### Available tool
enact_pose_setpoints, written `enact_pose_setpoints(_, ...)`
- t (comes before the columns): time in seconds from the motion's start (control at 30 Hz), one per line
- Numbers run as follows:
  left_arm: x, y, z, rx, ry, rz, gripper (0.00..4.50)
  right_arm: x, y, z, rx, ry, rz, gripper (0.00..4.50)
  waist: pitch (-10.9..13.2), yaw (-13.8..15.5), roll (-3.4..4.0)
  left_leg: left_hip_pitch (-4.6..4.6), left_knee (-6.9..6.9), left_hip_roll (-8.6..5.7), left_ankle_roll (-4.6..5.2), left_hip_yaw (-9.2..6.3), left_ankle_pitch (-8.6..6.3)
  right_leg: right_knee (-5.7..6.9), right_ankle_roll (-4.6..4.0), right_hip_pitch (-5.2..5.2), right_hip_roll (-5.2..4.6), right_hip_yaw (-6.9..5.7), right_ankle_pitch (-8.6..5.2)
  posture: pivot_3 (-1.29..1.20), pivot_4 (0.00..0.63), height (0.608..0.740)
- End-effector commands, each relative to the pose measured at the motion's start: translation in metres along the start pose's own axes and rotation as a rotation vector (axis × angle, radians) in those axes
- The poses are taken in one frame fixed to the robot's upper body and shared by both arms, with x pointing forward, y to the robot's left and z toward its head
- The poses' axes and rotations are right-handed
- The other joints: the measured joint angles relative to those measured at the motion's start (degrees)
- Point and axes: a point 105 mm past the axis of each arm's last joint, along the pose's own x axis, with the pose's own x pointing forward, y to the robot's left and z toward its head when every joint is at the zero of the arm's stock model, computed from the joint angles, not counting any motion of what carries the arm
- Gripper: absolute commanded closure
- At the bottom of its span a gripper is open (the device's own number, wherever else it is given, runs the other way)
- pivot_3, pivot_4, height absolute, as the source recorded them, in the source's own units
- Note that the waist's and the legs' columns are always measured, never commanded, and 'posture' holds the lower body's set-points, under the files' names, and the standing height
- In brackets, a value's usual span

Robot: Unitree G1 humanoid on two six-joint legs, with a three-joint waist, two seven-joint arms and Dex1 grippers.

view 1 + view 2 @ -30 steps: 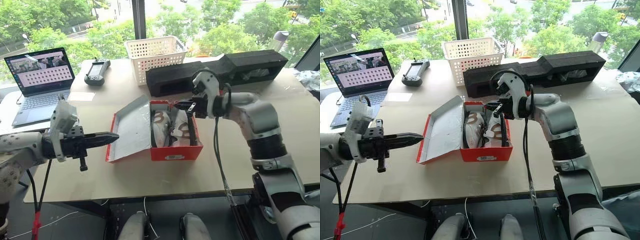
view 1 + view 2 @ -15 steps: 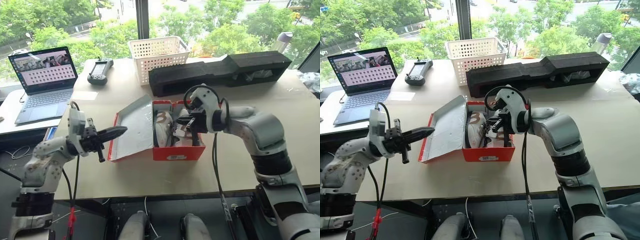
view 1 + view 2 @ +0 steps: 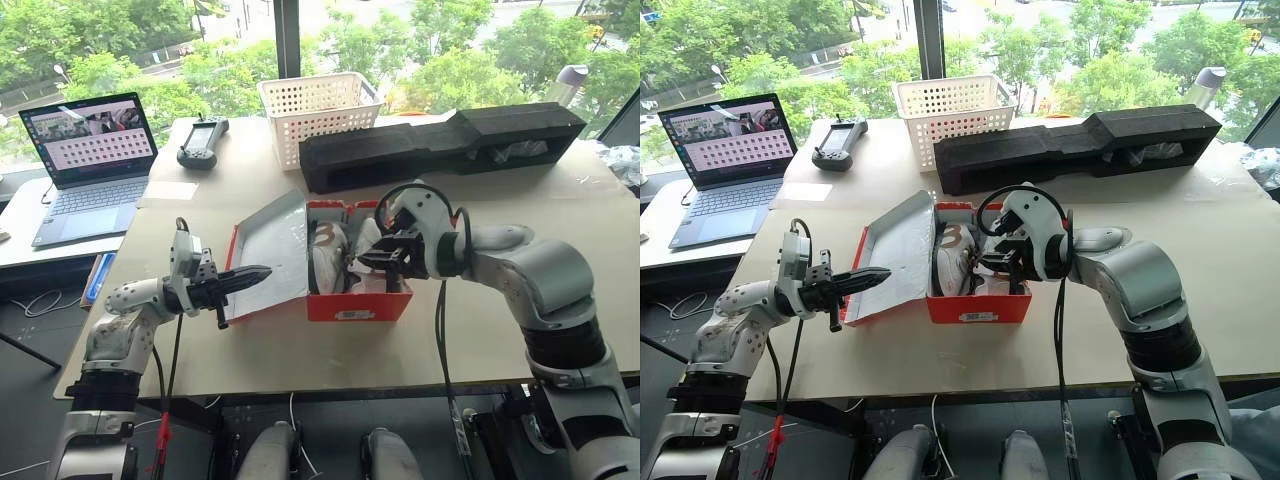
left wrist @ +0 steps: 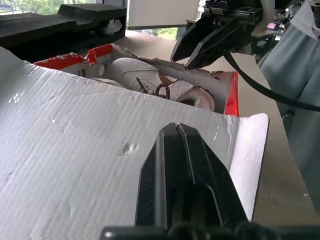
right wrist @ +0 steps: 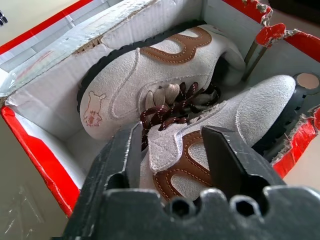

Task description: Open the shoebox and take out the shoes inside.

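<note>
Here the right gripper (image 5: pixel 172 150) hangs released, fingers straddling the nearer pale suede, brown-trimmed shoe (image 5: pixel 220 135) lengthwise in the open red cardboard shoebox (image 3: pixel 355 303), while the clenched left gripper (image 3: pixel 262 271) rests beside the lid.

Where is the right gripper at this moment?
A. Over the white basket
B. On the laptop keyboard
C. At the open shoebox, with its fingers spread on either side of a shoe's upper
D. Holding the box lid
C: the right wrist view shows the right gripper open astride the near shoe inside the shoebox.
</note>
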Motion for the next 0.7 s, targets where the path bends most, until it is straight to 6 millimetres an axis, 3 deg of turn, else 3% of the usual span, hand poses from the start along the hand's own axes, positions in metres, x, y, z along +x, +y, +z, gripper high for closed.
enact_pose_setpoints(0.03, 0.002, 0.001, 0.016, 0.056, -0.033, -0.012, 4.5, -0.009, -0.002, 0.016, -0.044, -0.039, -0.038, 0.31, 0.0, 0.0, 0.0, 0.0, 0.0, 0.0, 0.0, 0.0, 0.0, 0.0, 0.0, 0.0, 0.0, 0.0, 0.0, 0.0, 0.15, 0.731)
enact_pose_setpoints(0.07, 0.002, 0.001, 0.018, 0.061, -0.04, -0.014, 4.5, -0.008, -0.003, 0.016, -0.044, -0.037, -0.044, 0.02, 0.0, 0.01, 0.0, 0.0, 0.0, 0.0, 0.01, 0.0, 0.0, 0.0, 0.0, 0.0, 0.0, 0.0, 0.0, 0.0, 0.15, 0.731)
enact_pose_setpoints(0.23, 0.0, 0.001, 0.033, 0.102, -0.052, -0.012, 4.5, 0.0, -0.015, 0.004, -0.03, -0.004, -0.106, 0.02, 0.0, 0.07, 0.0, 0.0, 0.02, -0.01, 0.02, 0.0, 0.0, -0.01, 0.01, 0.03, -0.01, -0.01, 0.01, 0.0, 0.15, 0.731)
enact_pose_setpoints(0.47, -0.002, 0.002, 0.033, 0.113, -0.034, -0.008, 4.5, 0.014, -0.015, -0.016, 0.032, 0.027, -0.106, 0.02, 0.0, -0.05, -0.01, 0.0, 0.02, 0.0, 0.06, 0.0, 0.02, 0.0, 0.01, 0.03, 0.03, 0.0, 0.01, 0.0, 0.15, 0.731)
enact_pose_setpoints(0.7, -0.004, 0.003, 0.03, 0.108, -0.029, 0.005, 4.5, 0.014, -0.022, -0.018, 0.066, 0.035, -0.139, 0.02, -0.02, -0.04, -0.03, 0.02, 0.06, -0.01, 0.06, 0.0, 0.02, -0.01, 0.05, 0.07, 0.03, -0.01, 0.03, 0.0, 0.15, 0.731)
